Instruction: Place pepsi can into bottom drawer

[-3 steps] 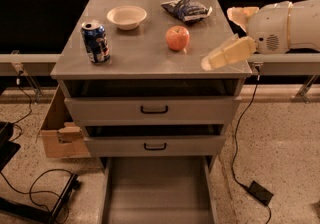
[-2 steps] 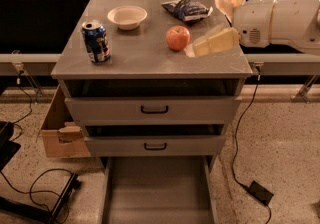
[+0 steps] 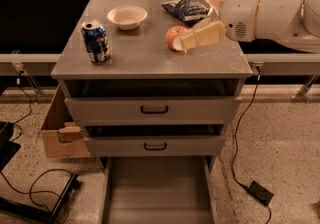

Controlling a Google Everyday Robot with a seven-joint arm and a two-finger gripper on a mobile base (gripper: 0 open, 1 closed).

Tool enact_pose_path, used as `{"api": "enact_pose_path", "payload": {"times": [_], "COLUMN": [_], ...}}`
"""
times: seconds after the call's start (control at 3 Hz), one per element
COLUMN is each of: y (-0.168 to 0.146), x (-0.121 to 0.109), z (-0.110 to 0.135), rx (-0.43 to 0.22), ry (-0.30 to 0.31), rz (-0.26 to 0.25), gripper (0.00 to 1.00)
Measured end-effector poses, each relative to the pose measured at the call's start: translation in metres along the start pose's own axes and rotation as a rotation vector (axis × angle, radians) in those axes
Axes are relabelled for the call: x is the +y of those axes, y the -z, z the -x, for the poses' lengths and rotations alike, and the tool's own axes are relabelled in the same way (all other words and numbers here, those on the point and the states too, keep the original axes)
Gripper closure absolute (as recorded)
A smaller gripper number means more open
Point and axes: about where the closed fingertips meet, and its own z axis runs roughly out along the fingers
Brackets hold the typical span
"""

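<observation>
The pepsi can [image 3: 96, 41] stands upright at the front left of the grey cabinet top [image 3: 145, 60]. It is dark blue with a silver top. The bottom drawer [image 3: 156, 188] is pulled out at floor level, a wide shallow grey tray. My gripper [image 3: 189, 42] reaches in from the right on a white arm [image 3: 272, 15]. Its cream fingers [image 3: 202, 36] hang over the cabinet top in front of a red apple [image 3: 173, 35], well to the right of the can and apart from it.
A white bowl [image 3: 127, 17] and a blue-and-white snack bag [image 3: 186, 9] sit at the back of the top. Two grey drawers with black handles [image 3: 154, 110] are above the bottom drawer. A cardboard box [image 3: 60, 133] stands left of the cabinet. Cables [image 3: 240, 133] lie on the floor.
My gripper and arm have moved left and toward the back, from the cabinet's right edge to over the top, beside the apple. The can and other objects have not moved.
</observation>
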Motion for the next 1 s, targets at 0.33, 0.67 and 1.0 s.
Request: {"api": "enact_pose_path", "payload": {"times": [0.33,0.67,1.0], "y": [-0.047,-0.104,-0.148], "x": [-0.010,-0.017,-0.016], "z": [0.013,0.019,0.009], "rx": [-0.057,-0.087,-0.051], "ry": [-0.015,-0.031,-0.046], "rz": [0.028,0.084,0.094], "gripper": [0.00,0.00,0.00]}}
